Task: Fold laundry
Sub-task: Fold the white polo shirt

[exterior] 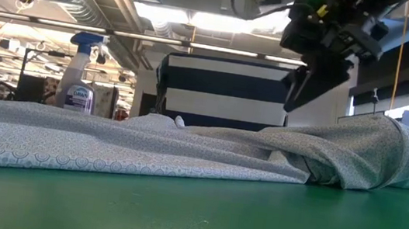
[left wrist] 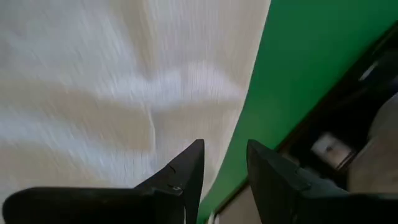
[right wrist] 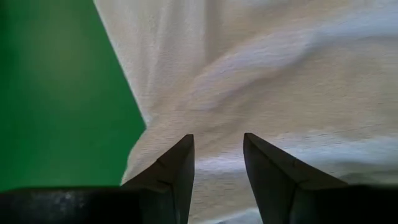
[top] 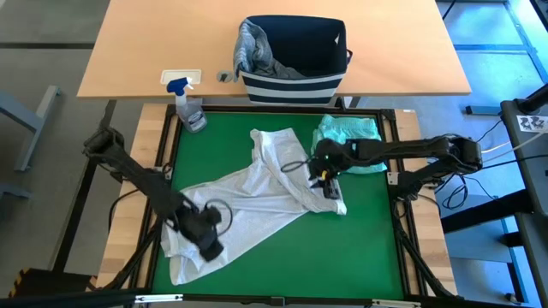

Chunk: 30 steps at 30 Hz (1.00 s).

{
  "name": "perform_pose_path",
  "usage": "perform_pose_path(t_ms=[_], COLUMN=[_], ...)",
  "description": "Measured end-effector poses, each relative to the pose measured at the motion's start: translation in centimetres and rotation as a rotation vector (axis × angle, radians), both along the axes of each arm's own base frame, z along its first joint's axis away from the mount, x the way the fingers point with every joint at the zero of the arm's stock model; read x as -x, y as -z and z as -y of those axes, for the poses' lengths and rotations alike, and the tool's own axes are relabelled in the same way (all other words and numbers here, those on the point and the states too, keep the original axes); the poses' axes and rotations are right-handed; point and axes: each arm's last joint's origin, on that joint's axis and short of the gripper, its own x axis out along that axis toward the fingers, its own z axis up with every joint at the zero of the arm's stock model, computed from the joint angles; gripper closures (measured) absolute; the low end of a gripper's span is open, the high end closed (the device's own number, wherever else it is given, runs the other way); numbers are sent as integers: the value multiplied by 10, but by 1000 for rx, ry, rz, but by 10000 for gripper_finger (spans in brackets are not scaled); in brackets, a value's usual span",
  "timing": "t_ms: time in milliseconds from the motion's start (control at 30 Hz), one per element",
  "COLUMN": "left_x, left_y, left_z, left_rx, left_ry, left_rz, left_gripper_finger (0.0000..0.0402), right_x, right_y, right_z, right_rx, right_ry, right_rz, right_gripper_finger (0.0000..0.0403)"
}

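On green felt, crumpled white t-shirt [top: 257,201]; both arms' fingers parted, empty.

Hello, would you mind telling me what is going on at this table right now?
A two-armed robot is working on laundry. A white t-shirt lies spread and rumpled on the green mat. The left gripper is over its near-left corner, the right gripper over its right edge, both with fingers apart and nothing gripped. A mint-teal garment lies bunched behind the right arm, and a grey-blue shirt hangs from the striped basket.
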Motion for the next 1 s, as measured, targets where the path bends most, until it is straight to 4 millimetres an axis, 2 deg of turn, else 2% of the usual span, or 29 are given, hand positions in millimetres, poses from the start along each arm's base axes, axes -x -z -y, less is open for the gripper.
perform_pose_path(t_ms=[233, 367, 500, 667, 867, 1000], left_x=[18, 33, 51, 66, 72, 71], left_y=[28, 33, 34, 42, 63, 74], left_z=[39, 55, 69, 76, 75, 78], left_rx=[-2, 15, 15, -49, -103, -137], left_ry=[63, -14, -182, -326, -315, -317], left_rz=[-166, -251, -299, -246, -334, -339], left_gripper_finger=[287, 287, 287, 279, 246, 240], right_x=[0, 1, 0, -3, -3, -3], right_y=[15, 27, 30, 30, 30, 30], right_z=[-17, -16, -15, -15, -15, -15], right_rx=[81, 70, 61, 27, 5, 3], right_ry=[70, 153, 224, 267, 299, 301], right_rz=[12, -23, -47, -34, -43, -42], right_gripper_finger=[265, 265, 265, 265, 265, 265])
